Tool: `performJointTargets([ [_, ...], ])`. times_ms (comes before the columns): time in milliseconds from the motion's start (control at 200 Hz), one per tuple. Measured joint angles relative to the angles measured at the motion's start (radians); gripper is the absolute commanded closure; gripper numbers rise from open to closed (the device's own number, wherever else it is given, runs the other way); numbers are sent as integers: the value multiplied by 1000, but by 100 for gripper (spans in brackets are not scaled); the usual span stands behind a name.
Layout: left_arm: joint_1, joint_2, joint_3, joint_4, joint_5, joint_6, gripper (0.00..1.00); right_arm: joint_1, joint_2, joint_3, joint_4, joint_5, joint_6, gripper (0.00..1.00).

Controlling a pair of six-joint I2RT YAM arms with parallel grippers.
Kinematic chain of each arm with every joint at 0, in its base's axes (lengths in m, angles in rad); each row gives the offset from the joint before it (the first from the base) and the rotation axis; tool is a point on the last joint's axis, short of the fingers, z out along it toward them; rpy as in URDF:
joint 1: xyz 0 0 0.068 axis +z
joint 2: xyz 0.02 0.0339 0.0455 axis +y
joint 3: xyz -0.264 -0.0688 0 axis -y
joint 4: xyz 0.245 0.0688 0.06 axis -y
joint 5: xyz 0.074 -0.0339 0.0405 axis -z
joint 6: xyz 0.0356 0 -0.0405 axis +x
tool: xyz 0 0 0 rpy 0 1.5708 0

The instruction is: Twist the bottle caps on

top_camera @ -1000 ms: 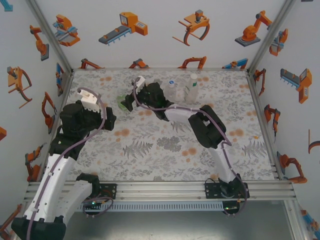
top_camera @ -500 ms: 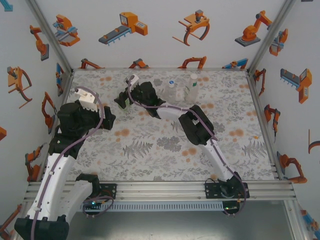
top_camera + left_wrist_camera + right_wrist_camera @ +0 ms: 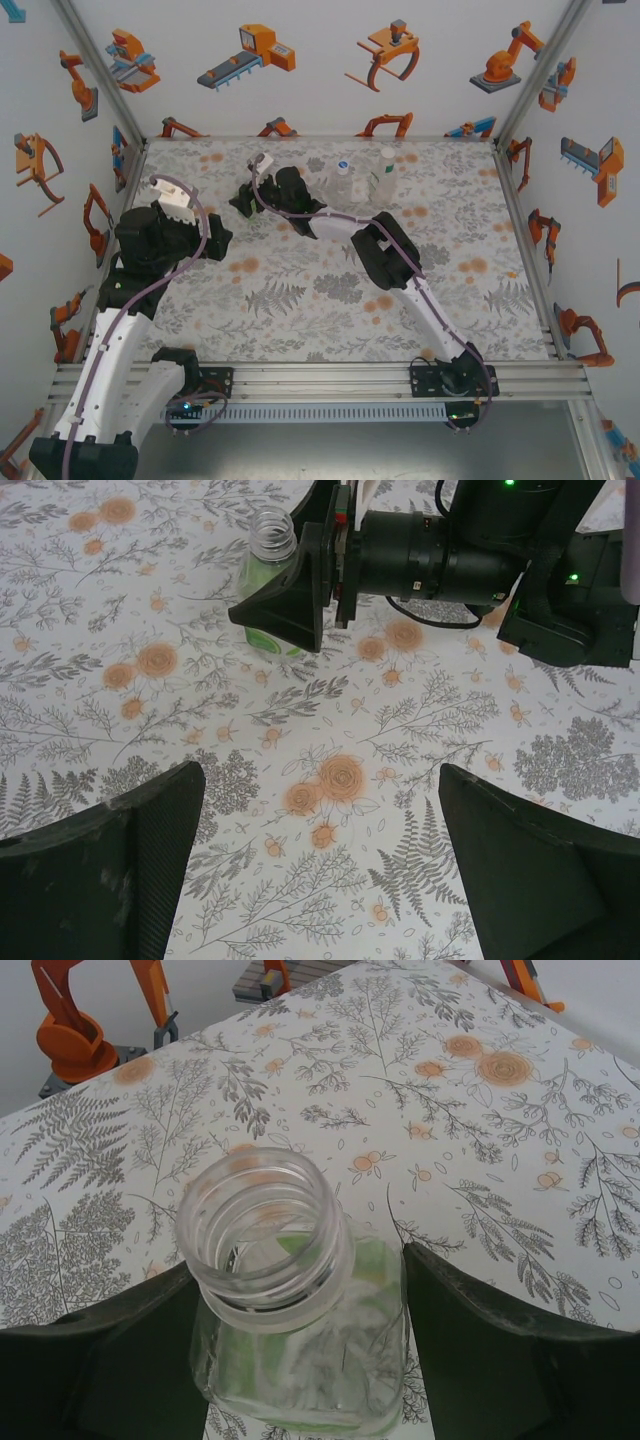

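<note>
Right claw (image 3: 300, 1265) closing on green bottle (image 3: 290, 1305); left claw (image 3: 320, 775) apart above floral tabletop (image 3: 420, 720); robot-print walls (image 3: 320, 95).

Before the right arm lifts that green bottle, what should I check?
1. Green bottle between the fingers of the right gripper: ok, one finger on each side.
2. Fingers pressing firmly on the bottle: cannot tell.
3. Bottle upright on the table: ok.
4. Bottle uncapped and ready for threading: ok.
5. Left gripper open and empty: ok.
6. Left gripper apart from the bottle: ok.
</note>
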Motion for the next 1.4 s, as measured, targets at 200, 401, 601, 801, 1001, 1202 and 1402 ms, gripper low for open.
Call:
performJointTargets([
  [200, 1, 0, -7, 4, 1, 0, 10, 0, -56, -80, 1, -3, -8, 55],
  [401, 2, -12, -12, 9, 10, 0, 10, 0, -215, -271, 1, -6, -24, 55],
  [601, 5, -28, -20, 33, 79, 1, 10, -5, -459, -498, 8, -28, -26, 56],
  [801, 4, -62, -70, 112, 162, -24, 9, -33, -693, -674, 23, -80, 10, 57],
  [1001, -8, -56, -82, 174, 245, -84, 10, -72, -883, -813, 29, -133, 69, 57],
  [1202, -72, -53, -126, 317, 365, -153, 10, -92, -1051, -899, -5, -200, 106, 58],
  [1402, -199, -51, -160, 453, 429, -171, 7, -92, -1226, -909, -105, -271, 112, 60],
])
